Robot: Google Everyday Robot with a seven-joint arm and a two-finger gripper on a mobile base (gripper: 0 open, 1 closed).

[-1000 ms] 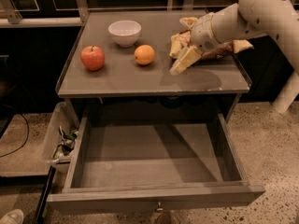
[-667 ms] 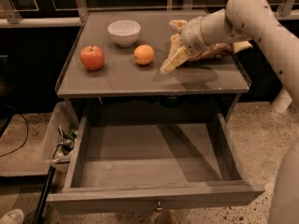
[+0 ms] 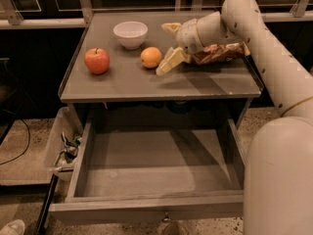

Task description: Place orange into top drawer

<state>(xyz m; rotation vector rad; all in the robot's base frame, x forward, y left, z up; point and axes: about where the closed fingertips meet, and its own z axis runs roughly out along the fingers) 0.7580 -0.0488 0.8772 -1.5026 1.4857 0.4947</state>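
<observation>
The pale arm (image 3: 266, 53) takes up the whole right side of the room from where I stand, reaching in over the bench (image 3: 195, 84) from that side, which I take to be the reason the right end of the drawer front is hidden behind it. The bench top has a low raised lip along its left and right edges, so anything rolling would likely be checked there. Under it the top drawer (image 3: 146, 168) is pulled fully out, its grey floor bare and open from above, with low side walls that a lowered load would have to come down between. A light plastic bin (image 3: 57, 141) with some clutter sits on the floor just beside the drawer's left wall.

The gripper (image 3: 165, 49) hangs low over the bench, its jaws spread wide apart and holding nothing, turned toward the fruit as if lining up to close around it. Just behind it lies a crinkly snack bag (image 3: 222, 53), close to the wrist. A white bowl (image 3: 130, 33) stands further back, and a red apple (image 3: 97, 60) is well off to the left.

The orange (image 3: 151, 57) rests on the bench, just beside the open jaws, not yet gripped. It has bare bench in front of it, so I'd judge a lift and carry forward over the front edge to be unobstructed.
</observation>
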